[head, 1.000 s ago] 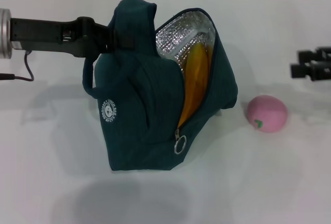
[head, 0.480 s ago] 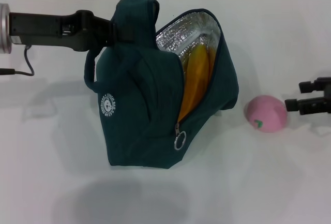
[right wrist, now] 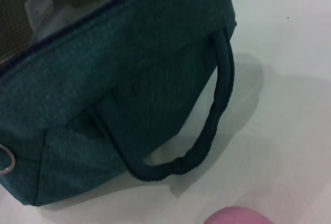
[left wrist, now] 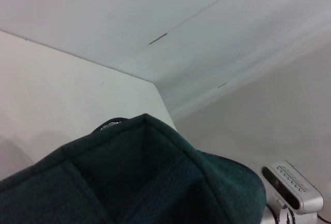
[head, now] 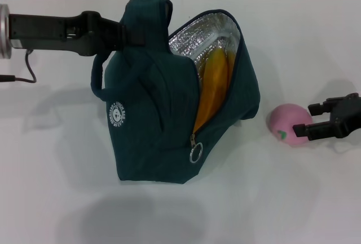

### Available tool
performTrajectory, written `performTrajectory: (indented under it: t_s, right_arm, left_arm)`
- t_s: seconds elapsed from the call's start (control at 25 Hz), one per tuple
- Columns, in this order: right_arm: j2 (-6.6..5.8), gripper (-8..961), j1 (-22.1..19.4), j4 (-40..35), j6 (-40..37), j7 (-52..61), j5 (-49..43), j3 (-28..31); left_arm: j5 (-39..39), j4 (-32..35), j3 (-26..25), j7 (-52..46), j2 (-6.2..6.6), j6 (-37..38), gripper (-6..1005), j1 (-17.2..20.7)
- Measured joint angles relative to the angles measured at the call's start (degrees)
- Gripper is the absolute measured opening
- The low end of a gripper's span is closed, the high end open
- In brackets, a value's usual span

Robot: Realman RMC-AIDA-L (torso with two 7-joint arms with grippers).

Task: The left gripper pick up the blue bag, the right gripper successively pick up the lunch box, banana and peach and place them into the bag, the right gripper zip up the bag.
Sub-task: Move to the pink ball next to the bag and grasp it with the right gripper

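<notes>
One blue bag point(head: 152, 120) stands on the white surface point(head: 56, 199), mouth unzipped and silver foil lining exposed. One banana point(head: 214, 86) is visible inside the opening, standing steeply against the lining. The lunch box cannot be made out in the head view. One ring zipper pull point(head: 196, 155) hangs at the lower end of the open zip. One white round logo point(head: 117, 114) shows on the bag's side panel.

The left gripper point(head: 127, 35) reaches in horizontally from the robot's left, jaws pinching the fabric at the top of the bag and holding it upright.

One peach point(head: 289, 123) lies on the surface to the right of the bag, apart from it. The right gripper point(head: 312, 121) is level with the peach, jaws spread, one finger on each side of the fruit's right edge; whether they touch it cannot be determined.

In the right wrist view, one looped handle point(right wrist: 207, 125) droops down the bag's side
</notes>
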Motion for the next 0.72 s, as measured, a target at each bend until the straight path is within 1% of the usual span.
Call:
performTrajectory:
  t_s: [0.16, 0.4, 0.6, 0.72]
  right_arm:
    - [0.38, 772, -0.1, -0.4, 1.0, -1.2, 0.0, -1.3]
    - [0.43, 739, -0.1, -0.6, 1.9, -1.3, -0.1, -4.5]
    - [0.44, 506, -0.1, -0.8, 1.6, -1.2, 0.2, -4.5]
    - [0.45, 324, -0.5, -1.5, 1.5, -1.2, 0.4, -4.3]
  left_arm:
    - [0.0, 0.0, 0.0, 0.1, 0.0, 0.0, 41, 0.0]
    - [0.1, 0.0, 0.0, 0.2, 0.01, 0.0, 41, 0.2]
    - [0.1, 0.0, 0.0, 0.2, 0.07, 0.0, 41, 0.2]
    - [0.1, 0.0, 0.0, 0.2, 0.08, 0.0, 41, 0.2]
